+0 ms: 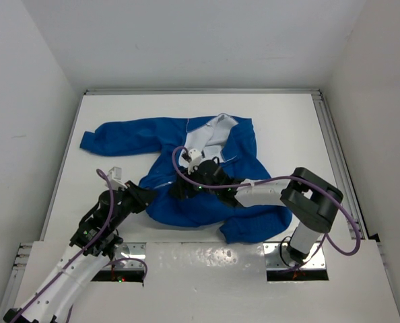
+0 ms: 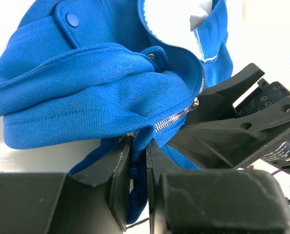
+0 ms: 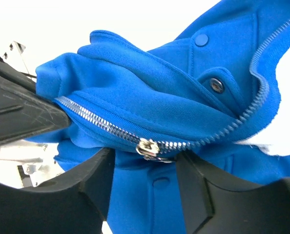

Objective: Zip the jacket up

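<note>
The bright blue jacket [image 1: 136, 134] lies rumpled on the white table, its collar and white lining [image 1: 215, 130] toward the back. My left gripper [image 1: 148, 197] is shut on the jacket's lower front edge, just below the bottom end of the silver zipper [image 2: 172, 119]; the blue fabric is pinched between its fingers [image 2: 120, 161]. My right gripper [image 1: 181, 184] is over the jacket's middle. In the right wrist view it [image 3: 145, 168] is open, its fingers on either side of the silver zipper slider [image 3: 147, 147] without touching it. The zipper is closed from the hem to the slider and open beyond.
White walls enclose the table on three sides. A metal rail [image 1: 336, 155] runs along the right edge. The right arm's elbow [image 1: 311, 195] hovers over the jacket's right sleeve [image 1: 260, 225]. The left gripper's body shows in the right wrist view [image 3: 18, 117].
</note>
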`<state>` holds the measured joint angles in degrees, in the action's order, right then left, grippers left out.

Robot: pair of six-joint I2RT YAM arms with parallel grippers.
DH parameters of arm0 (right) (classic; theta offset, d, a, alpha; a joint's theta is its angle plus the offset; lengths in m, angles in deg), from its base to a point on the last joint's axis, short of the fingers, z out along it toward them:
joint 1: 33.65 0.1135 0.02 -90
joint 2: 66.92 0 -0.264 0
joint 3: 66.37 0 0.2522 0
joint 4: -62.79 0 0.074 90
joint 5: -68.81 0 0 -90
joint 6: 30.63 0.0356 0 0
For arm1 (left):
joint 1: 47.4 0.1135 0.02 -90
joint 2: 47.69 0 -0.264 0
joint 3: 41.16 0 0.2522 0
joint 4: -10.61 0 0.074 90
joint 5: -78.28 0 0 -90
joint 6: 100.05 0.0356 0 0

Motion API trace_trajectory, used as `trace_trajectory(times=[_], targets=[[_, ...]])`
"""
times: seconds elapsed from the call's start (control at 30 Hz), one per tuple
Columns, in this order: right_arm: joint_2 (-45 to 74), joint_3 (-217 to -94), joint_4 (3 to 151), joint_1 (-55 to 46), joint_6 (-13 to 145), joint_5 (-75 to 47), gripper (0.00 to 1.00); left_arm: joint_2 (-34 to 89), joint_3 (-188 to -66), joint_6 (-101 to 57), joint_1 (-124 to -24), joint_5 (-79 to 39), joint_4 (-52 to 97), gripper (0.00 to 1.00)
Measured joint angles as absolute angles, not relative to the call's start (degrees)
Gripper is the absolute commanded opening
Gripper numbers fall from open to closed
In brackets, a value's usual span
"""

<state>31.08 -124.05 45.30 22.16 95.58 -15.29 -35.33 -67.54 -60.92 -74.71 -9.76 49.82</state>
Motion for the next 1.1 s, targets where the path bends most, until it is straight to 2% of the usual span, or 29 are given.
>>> trace_trajectory(times=[0.07, 0.17, 0.43, 0.5, 0.73, 0.8, 0.83, 0.93, 1.1], targets=[[30.9, -122.5, 43.1, 22.0, 96.0, -15.5, 0.49, -35.3, -67.5, -60.9, -74.7, -9.8, 49.8, 0.00], [30.8, -121.4, 42.2, 22.0, 96.6, -15.6, 0.37, -35.3, -67.5, -60.9, -74.7, -9.8, 49.9, 0.00], [29.6, -118.9, 40.0, 21.9, 98.2, -16.6, 0.23, -35.4, -67.5, -60.9, -74.7, -9.8, 49.9, 0.00], [28.5, -118.0, 39.5, 21.9, 98.4, -16.8, 0.16, -35.5, -67.5, -60.9, -74.7, -9.8, 49.9, 0.00], [25.8, -117.1, 39.1, 21.9, 98.6, -17.8, 0.08, -36.0, -67.5, -60.9, -74.7, -10.2, 49.8, 0.00], [25.6, -117.0, 39.1, 21.9, 98.6, -17.9, 0.08, -36.1, -67.5, -61.0, -74.7, -10.4, 49.8, 0.00], [25.6, -117.0, 39.1, 21.9, 98.6, -17.9, 0.10, -36.1, -67.5, -61.0, -74.7, -10.4, 49.8, 0.00], [25.6, -117.0, 39.1, 21.9, 98.6, -17.9, 0.26, -36.1, -67.5, -61.0, -74.7, -10.5, 49.8, 0.00], [25.5, -116.9, 39.1, 21.9, 98.5, -18.0, 0.26, -36.1, -67.5, -60.9, -74.7, -10.5, 49.8, 0.00]])
